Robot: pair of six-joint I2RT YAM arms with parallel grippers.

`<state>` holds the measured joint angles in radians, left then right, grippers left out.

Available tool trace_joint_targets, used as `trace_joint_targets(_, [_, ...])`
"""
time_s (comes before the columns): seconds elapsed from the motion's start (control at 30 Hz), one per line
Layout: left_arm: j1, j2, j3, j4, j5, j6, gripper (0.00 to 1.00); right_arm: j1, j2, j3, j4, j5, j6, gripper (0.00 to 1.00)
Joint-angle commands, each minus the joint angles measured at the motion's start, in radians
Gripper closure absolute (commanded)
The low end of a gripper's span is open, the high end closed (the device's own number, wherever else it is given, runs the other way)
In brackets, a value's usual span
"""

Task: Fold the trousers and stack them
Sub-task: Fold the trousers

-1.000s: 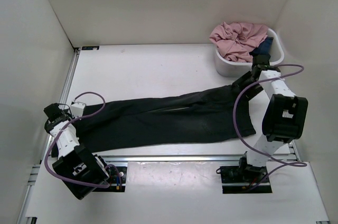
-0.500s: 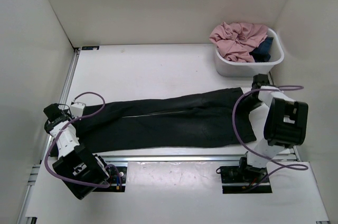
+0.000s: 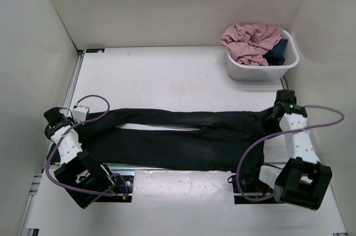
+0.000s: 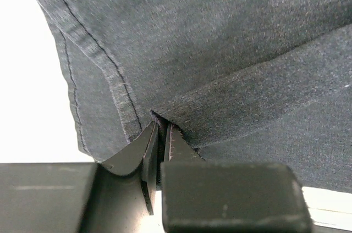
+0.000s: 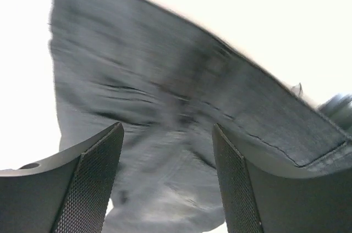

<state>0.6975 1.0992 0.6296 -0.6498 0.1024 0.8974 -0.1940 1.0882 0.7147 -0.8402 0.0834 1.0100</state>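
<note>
The black trousers [image 3: 178, 138] lie stretched across the lower middle of the top view on the white table [image 3: 167, 74], with the legs running left and the wider end at the right. At the lower left, the left gripper [image 4: 159, 129] has its fingers pinched together on a fold of the cloth beside a stitched hem. At the right end, the right gripper [image 5: 166, 128] has its fingers apart, with blurred cloth beyond them. In the upper right, a white tub [image 3: 236, 70] holds a pink garment [image 3: 250, 41] and a dark blue garment [image 3: 276, 52].
</note>
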Motion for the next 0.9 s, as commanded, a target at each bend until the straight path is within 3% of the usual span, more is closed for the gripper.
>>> trace_joint_targets(0.0, [0.004, 0.014, 0.048, -0.001, 0.068, 0.015, 0.86, 0.016, 0.091, 0.214, -0.037, 0.142, -0.115, 0.28])
trace_joint_targets(0.17, [0.004, 0.045, 0.058, -0.001, 0.068, 0.015, 0.86, 0.037, 0.399, 0.466, -0.016, 0.082, -0.16, 0.27])
trace_joint_targets(0.27, [-0.006, 0.045, 0.058, -0.001, 0.057, 0.015, 0.86, 0.062, 0.534, 0.518, -0.005, 0.072, -0.131, 0.24])
trace_joint_targets(0.7, [-0.006, 0.054, 0.076, -0.001, 0.048, -0.003, 0.86, 0.105, 0.772, 0.401, 0.099, 0.07, -0.099, 0.24])
trace_joint_targets(0.8, [-0.006, 0.054, 0.085, -0.001, 0.037, -0.003, 0.86, 0.105, 0.812, 0.401, 0.099, 0.07, -0.099, 0.42])
trace_joint_targets(0.83, [-0.006, 0.063, 0.085, -0.001, 0.037, -0.003, 0.86, 0.105, 0.826, 0.401, 0.099, 0.07, -0.099, 0.58])
trace_joint_targets(0.87, [-0.006, 0.064, 0.094, -0.001, 0.037, -0.003, 0.86, 0.105, 0.826, 0.401, 0.099, 0.07, -0.099, 0.66])
